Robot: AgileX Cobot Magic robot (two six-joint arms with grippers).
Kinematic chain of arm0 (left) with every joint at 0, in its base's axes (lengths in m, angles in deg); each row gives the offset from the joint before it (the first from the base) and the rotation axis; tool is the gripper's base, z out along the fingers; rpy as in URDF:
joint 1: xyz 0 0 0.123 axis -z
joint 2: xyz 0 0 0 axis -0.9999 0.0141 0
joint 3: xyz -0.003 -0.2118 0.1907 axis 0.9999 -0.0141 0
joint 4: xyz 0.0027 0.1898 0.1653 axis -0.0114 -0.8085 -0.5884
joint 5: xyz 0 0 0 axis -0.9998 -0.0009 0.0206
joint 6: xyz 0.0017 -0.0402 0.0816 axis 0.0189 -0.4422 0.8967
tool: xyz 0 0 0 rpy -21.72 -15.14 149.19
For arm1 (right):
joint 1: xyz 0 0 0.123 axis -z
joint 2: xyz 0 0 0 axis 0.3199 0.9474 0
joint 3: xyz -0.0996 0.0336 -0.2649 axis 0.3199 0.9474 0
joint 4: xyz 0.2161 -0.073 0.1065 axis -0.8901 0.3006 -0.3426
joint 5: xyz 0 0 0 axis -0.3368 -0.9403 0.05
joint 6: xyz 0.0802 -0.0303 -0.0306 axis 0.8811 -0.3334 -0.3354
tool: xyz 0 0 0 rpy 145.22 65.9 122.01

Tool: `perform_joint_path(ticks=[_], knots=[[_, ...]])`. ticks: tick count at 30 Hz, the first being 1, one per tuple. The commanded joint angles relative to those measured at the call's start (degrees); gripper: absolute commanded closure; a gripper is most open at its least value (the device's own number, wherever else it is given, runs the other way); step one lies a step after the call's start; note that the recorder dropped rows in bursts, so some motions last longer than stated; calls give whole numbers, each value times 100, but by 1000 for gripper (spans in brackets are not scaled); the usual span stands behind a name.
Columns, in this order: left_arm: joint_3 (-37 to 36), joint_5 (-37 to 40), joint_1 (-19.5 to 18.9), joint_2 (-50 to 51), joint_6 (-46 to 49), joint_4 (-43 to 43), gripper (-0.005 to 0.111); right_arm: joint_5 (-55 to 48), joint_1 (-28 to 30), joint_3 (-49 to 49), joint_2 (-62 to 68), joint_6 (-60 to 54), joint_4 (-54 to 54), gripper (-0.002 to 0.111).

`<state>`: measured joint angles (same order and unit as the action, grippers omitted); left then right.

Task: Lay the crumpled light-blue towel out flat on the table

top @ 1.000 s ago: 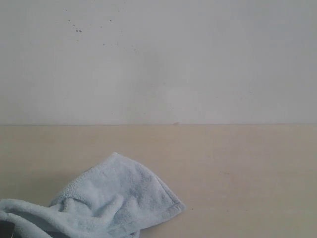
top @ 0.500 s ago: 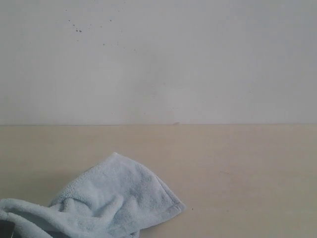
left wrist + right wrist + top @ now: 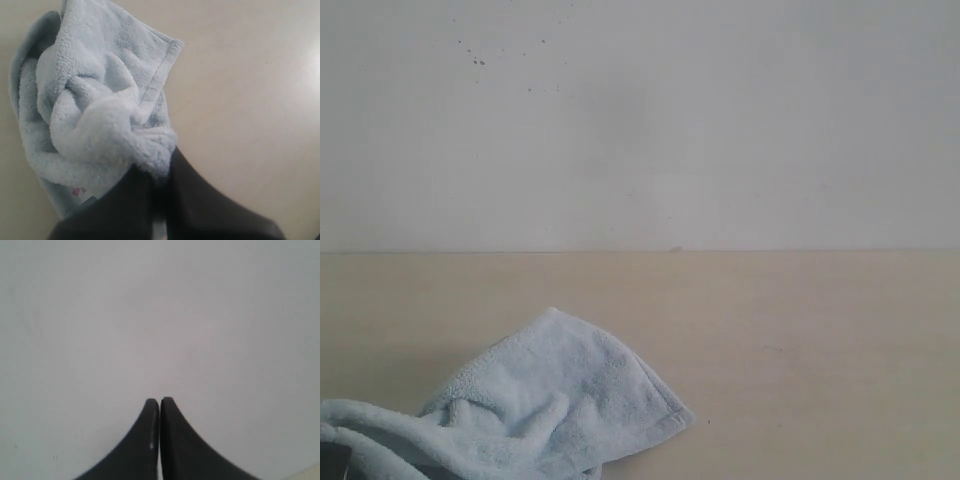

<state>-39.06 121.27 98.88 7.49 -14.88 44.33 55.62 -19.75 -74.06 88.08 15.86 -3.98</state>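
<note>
The left matte-black 2-finger gripper and the right matte-black 2-finger gripper have smooth, broad-based, tapering fingers; the right's tips are rounded.

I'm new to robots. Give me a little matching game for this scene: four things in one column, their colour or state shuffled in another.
1 towel
2 table
3 left end effector
4 right end effector

A shut, holding nothing
B plain beige
C crumpled, pale blue
D shut on the towel

Pairs: 1-C, 2-B, 3-D, 4-A

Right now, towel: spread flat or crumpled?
Crumpled. The towel lies in rumpled folds on the table, and the left claw is shut on a bunched wad of it.
</note>
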Motion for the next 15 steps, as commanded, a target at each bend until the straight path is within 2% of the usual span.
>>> perform_joint_path(ticks=[1,3,5,9,12,15], knots=[[-29,-124,-11,-18,-35,118,103,-598,-631,-1014,1098,226,2710,108],[-29,-124,-11,-18,-64,119,103,-1389,-1077,-1485,1737,384,3584,108],[-29,-124,-11,-18,-75,119,103,-2313,-1632,-1934,2381,217,3850,108],[-29,-97,-11,64,-87,119,103,-3661,-2757,-2514,3633,-1151,3868,108],[-29,-84,-11,217,-87,150,103,-4336,-3534,-2843,4759,-2208,3785,108],[-29,-84,-11,403,-87,270,103,-3900,-3854,-2881,5640,-2218,3769,108]])
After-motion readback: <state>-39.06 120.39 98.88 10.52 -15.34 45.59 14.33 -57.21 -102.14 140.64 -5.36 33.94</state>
